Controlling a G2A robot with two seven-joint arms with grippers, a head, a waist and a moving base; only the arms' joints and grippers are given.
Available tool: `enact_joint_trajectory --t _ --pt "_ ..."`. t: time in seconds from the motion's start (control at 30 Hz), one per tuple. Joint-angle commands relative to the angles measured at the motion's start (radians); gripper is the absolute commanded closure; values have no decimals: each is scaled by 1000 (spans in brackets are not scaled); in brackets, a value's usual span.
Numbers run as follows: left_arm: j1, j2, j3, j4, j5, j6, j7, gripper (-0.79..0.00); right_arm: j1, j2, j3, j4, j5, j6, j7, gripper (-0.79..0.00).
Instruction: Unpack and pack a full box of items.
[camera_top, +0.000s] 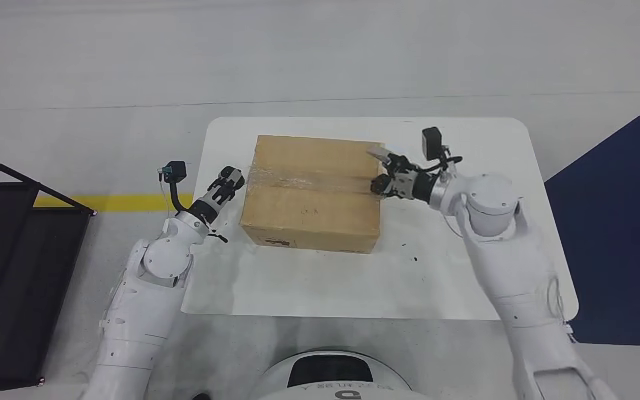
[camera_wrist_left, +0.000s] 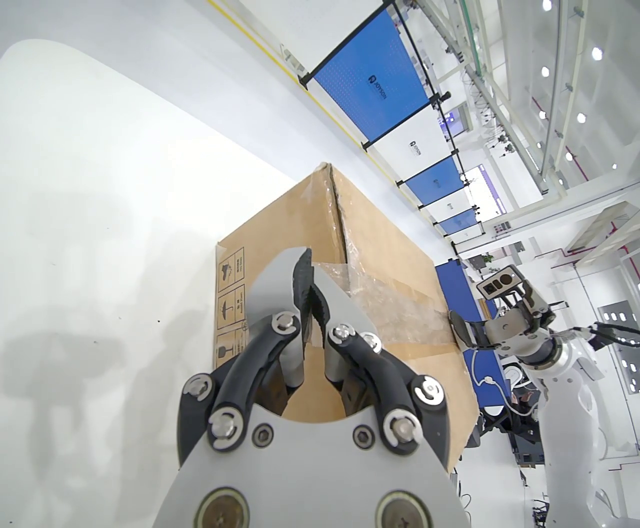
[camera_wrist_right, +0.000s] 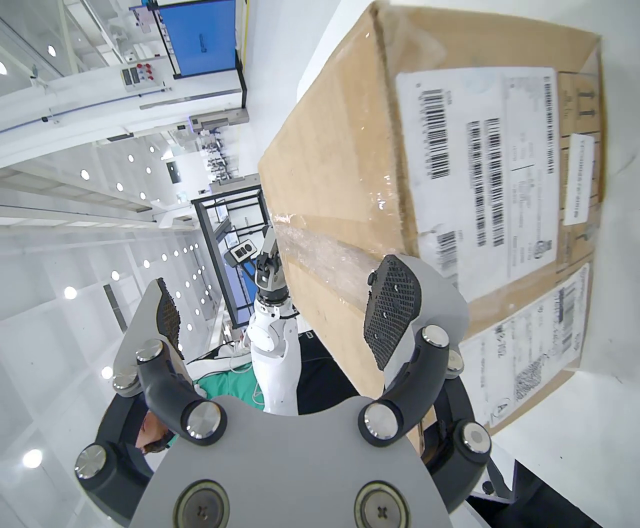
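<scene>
White table (camera_top: 300, 290) with rounded corners, near edge partly covered. Closed cardboard box (camera_top: 315, 195) on its far half, close to the far edge, flaps down under wrinkled clear tape (camera_wrist_right: 320, 245); contents hidden. Right gripper (camera_top: 383, 170) at the box's right end, spread wide, one pad by the upper edge of that end, the other clear of the box; contact hard to judge. Left gripper (camera_wrist_left: 311, 285) at the left end, clenched, pads together by the tape tail; unclear whether pinching it. Shipping labels (camera_wrist_right: 480, 165) on the right end face, print blurred
</scene>
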Motion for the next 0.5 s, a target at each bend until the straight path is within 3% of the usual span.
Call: enact_joint_trajectory --t 0.0,0.07,0.1,0.17,0.3,0.33,0.4,0.43,0.47 --pt "0 0 0 0 0 0 0 0 -19 4 19 -14 5 1 -5 -785" --pt "0 0 0 0 0 0 0 0 -35 8 39 -25 12 4 -16 -785" --pt "0 0 0 0 0 0 0 -74 -41 9 50 -31 17 2 -21 -785" --pt "0 0 0 0 0 0 0 -292 -54 12 69 -43 29 -12 -25 -785" --pt "0 0 0 0 0 0 0 -413 -82 16 107 -79 62 -82 -58 -785" --pt "0 0 0 0 0 0 0 -496 -86 16 113 -87 70 -102 -67 -785" --pt "0 0 0 0 0 0 0 -496 -86 16 113 -87 70 -102 -67 -785" --pt "0 0 0 0 0 0 0 -785 -86 16 113 -87 70 -102 -67 -785" --pt "2 0 -2 0 0 2 8 -785 -86 16 113 -87 70 -102 -67 -785"
